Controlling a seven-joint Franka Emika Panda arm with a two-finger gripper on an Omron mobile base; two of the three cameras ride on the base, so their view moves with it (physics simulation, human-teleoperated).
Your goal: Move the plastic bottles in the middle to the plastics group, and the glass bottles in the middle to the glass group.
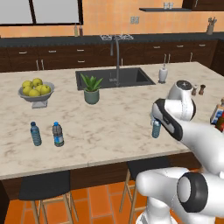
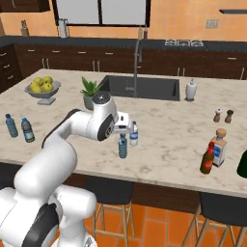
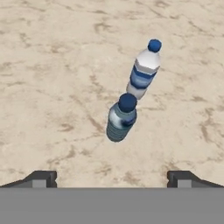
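Observation:
Two plastic bottles stand close together in the middle of the marble counter: one with a blue label [image 2: 133, 134] [image 3: 144, 70] and a plainer blue-tinted one [image 2: 123, 145] [image 3: 121, 119] [image 1: 156, 128]. My gripper [image 2: 124, 130] [image 3: 111, 178] hangs open just above them, with nothing between its fingers. At the left, the plastics group is a teal-blue bottle [image 1: 35, 134] [image 2: 11, 125] beside a dark grey bottle [image 1: 57, 134] [image 2: 28, 130]. At the right, the brown glass bottle [image 2: 207, 158] stands touching or nearly touching the pale blue-labelled bottle [image 2: 219, 147] of the glass group.
A bowl of yellow-green fruit [image 1: 36, 92], a potted plant [image 1: 91, 89] and the sink [image 1: 113, 78] with its faucet lie farther back. A soap dispenser [image 2: 191, 89] and two shakers [image 2: 223, 116] stand at the right. A dark green bottle [image 2: 242, 165] shows at the right edge.

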